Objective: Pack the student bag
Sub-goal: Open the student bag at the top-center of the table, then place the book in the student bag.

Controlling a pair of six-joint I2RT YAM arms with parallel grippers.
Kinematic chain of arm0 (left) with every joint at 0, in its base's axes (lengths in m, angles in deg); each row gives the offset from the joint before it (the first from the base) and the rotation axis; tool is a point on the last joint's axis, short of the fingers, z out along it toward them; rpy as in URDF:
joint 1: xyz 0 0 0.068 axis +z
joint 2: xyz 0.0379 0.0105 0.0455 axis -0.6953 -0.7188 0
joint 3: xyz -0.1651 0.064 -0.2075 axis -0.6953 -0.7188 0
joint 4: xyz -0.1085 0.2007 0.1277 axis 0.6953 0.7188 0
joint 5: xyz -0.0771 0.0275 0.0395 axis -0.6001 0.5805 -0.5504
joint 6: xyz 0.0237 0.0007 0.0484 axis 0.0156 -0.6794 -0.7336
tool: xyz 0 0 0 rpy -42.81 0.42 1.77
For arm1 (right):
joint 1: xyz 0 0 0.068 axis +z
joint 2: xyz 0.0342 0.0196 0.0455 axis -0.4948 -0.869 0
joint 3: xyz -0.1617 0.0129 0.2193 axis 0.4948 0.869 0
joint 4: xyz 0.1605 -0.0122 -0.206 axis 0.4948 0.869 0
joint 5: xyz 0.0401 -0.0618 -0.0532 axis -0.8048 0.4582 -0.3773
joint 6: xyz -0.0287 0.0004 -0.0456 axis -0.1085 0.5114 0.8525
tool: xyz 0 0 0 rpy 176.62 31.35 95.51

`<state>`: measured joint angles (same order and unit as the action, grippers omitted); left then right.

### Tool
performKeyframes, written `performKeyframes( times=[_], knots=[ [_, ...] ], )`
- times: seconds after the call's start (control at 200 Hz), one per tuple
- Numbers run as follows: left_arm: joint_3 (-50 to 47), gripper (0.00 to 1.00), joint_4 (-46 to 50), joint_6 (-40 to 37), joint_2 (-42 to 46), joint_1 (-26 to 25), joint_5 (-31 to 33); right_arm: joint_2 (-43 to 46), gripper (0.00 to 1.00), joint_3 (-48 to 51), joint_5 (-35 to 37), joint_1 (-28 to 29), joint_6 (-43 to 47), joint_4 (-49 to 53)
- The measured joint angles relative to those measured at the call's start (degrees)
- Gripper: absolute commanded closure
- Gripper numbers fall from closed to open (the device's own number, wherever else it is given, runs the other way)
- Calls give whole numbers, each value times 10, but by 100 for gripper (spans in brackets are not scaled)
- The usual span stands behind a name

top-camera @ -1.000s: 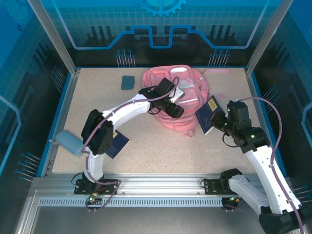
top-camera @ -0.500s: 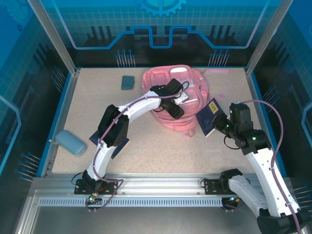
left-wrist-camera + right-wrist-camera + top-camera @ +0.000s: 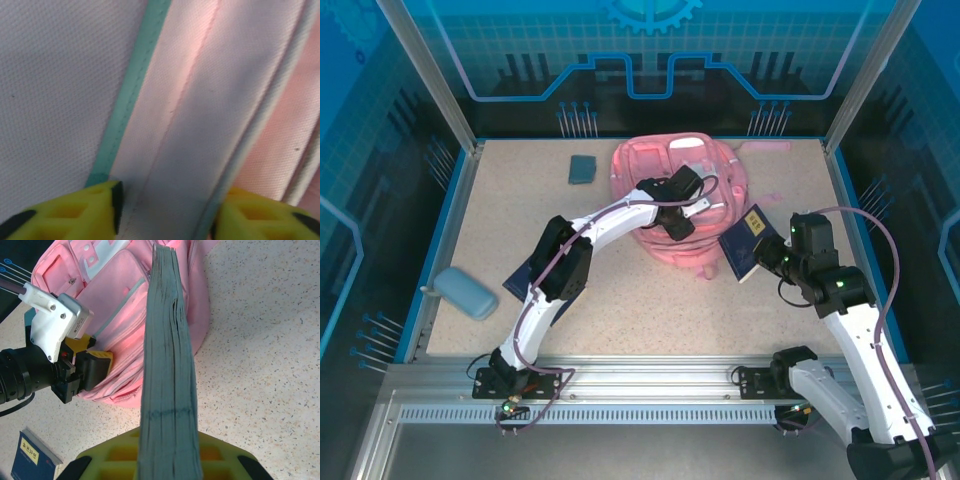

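Note:
The pink student bag (image 3: 638, 165) lies at the back middle of the table. My left gripper (image 3: 678, 222) presses down on its front panel. In the left wrist view its yellow fingers (image 3: 75, 212) stand part-way open, and a pale band of the bag's fabric (image 3: 200, 100) lies flat across the gap at the left gripper (image 3: 167, 205). My right gripper (image 3: 772, 252) is shut on a dark blue book (image 3: 748, 243) and holds it on edge just right of the bag. The book's page edge (image 3: 167, 340) faces away from the bag (image 3: 120, 300).
A second blue book (image 3: 525, 283) lies under the left arm, also seen at the bottom left (image 3: 32, 457). A grey-blue pencil case (image 3: 466, 293) rests at the left edge. A small teal object (image 3: 582, 168) sits at the back left.
My left gripper has slid right across the bag's front and its jaws have narrowed. The left arm has stretched further out. The right gripper and its book have hardly moved.

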<state>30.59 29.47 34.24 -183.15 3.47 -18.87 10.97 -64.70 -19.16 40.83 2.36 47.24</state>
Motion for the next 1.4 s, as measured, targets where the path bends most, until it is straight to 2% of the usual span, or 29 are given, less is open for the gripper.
performKeyframes(
  times=[0.15, 0.29, 0.51, 0.69, 0.845, 1.151, 1.401],
  knots=[
    [4, 84, -1, -12, 0, 0, 13, 0, 98, 0, 0, 0, -2, 0],
    [4, 91, -4, -10, 1, 0, 15, 0, 97, 0, 0, 0, -4, 0],
    [-20, 99, -40, 7, 48, 0, 31, 14, 97, -2, 12, 0, -7, 16],
    [-61, 100, -119, 28, 122, 1, 74, 33, 97, -6, 48, 0, -16, 44],
    [-64, 100, -156, 52, 147, 5, 87, 43, 97, -2, 31, 0, -17, 35],
    [-66, 100, -155, 116, 158, 4, 47, 24, 97, 105, -126, 0, -87, -161],
    [-72, 100, -151, 150, 209, 2, 18, -20, 96, 169, -162, 0, -165, -340]
  ],
)
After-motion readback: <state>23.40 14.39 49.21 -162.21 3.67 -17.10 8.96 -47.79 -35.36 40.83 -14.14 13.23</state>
